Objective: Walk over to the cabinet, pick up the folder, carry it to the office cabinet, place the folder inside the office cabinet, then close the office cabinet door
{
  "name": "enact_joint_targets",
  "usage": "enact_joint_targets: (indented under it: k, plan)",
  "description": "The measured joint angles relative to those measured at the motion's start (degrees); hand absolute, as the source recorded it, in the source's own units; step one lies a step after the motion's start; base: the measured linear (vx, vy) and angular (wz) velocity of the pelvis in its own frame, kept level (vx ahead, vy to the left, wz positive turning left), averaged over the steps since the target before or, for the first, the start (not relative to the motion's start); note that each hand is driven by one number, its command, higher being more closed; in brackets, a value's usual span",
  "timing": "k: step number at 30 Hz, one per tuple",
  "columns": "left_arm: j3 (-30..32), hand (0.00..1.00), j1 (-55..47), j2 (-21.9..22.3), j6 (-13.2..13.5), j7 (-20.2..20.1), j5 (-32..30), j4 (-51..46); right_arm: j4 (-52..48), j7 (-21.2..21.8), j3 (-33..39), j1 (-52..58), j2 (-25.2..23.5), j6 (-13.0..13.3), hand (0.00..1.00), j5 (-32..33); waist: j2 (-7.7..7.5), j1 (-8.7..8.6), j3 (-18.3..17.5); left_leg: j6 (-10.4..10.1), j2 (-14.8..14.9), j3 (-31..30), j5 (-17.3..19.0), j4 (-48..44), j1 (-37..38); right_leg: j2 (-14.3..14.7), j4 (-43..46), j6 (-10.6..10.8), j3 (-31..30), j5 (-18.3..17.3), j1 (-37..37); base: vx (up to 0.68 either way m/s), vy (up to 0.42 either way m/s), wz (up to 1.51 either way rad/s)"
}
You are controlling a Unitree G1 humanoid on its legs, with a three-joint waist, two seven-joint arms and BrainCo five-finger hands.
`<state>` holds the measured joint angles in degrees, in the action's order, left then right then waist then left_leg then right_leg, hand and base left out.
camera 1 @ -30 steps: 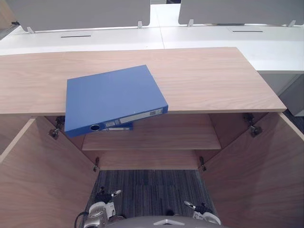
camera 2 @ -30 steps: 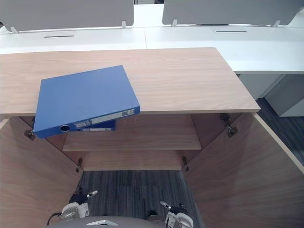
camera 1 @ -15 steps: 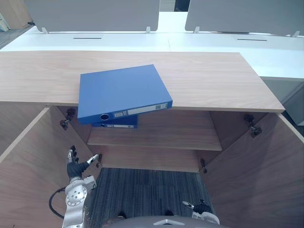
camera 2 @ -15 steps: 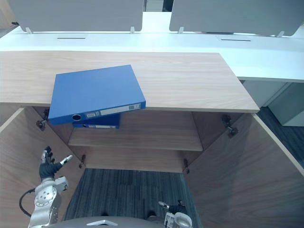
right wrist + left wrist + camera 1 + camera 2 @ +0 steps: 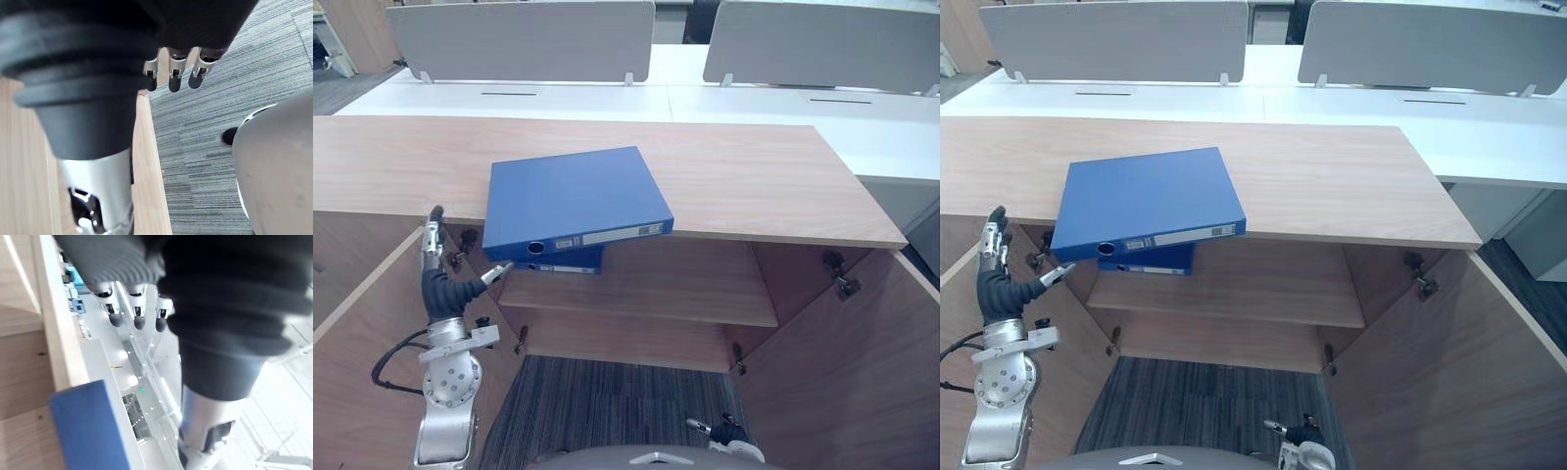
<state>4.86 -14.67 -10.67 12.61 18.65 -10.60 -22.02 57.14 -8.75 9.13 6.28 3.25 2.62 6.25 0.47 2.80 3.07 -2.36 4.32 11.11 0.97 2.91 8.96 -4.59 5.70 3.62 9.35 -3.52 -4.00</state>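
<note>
A blue folder [image 5: 573,201] lies flat on the wooden cabinet top [image 5: 754,176], its spine overhanging the front edge. A second blue folder [image 5: 558,262] rests on the shelf [image 5: 656,284] just below it. My left hand [image 5: 443,289] is raised beside the top folder's left front corner, open, fingers forward and slightly up and thumb pointing toward the spine, not touching it. In the left wrist view its fingers [image 5: 134,313] stand apart from the folder's corner [image 5: 90,426]. My right hand [image 5: 1298,436] hangs low over the carpet, its fingers [image 5: 171,76] relaxed and holding nothing.
Both cabinet doors stand open, the left door [image 5: 362,382] close beside my left arm and the right door [image 5: 847,372] opposite. Grey carpet [image 5: 607,411] lies between them. White desks [image 5: 607,98] with grey divider panels [image 5: 524,39] stand behind the cabinet.
My left hand has risen from low near the floor to the level of the folder's spine. The camera has tilted up a little. The right hand has stayed low.
</note>
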Motion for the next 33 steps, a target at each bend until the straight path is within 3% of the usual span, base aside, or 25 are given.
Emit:
enact_joint_targets:
  k: [15,21,29,33]
  plan:
    - [-10.77,0.0,6.63,-10.53,0.1,-0.22,-21.22,-0.08,2.39,0.01,-1.8,-1.23,1.67,0.82,0.0,-0.17,0.91,-1.36,-1.21,-0.24,0.66,0.25,-0.21,0.3,0.18,1.03,1.21,-0.59,-1.02,-0.51,1.0,-0.01,-0.016,-0.02]
    - [-13.14,0.0,10.56,-12.95,-3.03,1.41,-32.06,5.48,2.44,-0.03,-1.74,-1.83,1.98,0.89,0.0,-0.13,0.99,-2.66,-1.3,-0.14,0.53,0.26,-0.42,1.48,0.78,1.23,-0.3,-0.85,-0.99,0.1,0.79,0.01,0.001,0.0]
    - [-13.96,0.0,12.03,-12.88,-7.25,2.32,-38.91,10.22,2.39,-0.02,-1.52,-1.94,1.96,0.52,0.0,0.04,0.44,-3.4,-1.03,0.04,0.39,0.28,-0.08,1.53,0.85,1.27,-2.68,-0.83,-1.03,0.94,-0.21,0.02,0.003,-0.01]
    - [-13.98,0.0,12.37,-12.88,-7.81,2.25,-40.35,12.04,2.34,0.0,-0.95,-2.01,1.94,-0.17,0.0,0.05,0.44,-3.58,-1.03,0.03,0.38,0.42,-0.04,1.53,0.73,1.31,-3.56,-0.78,-1.1,1.41,-0.4,0.0,0.0,0.0]
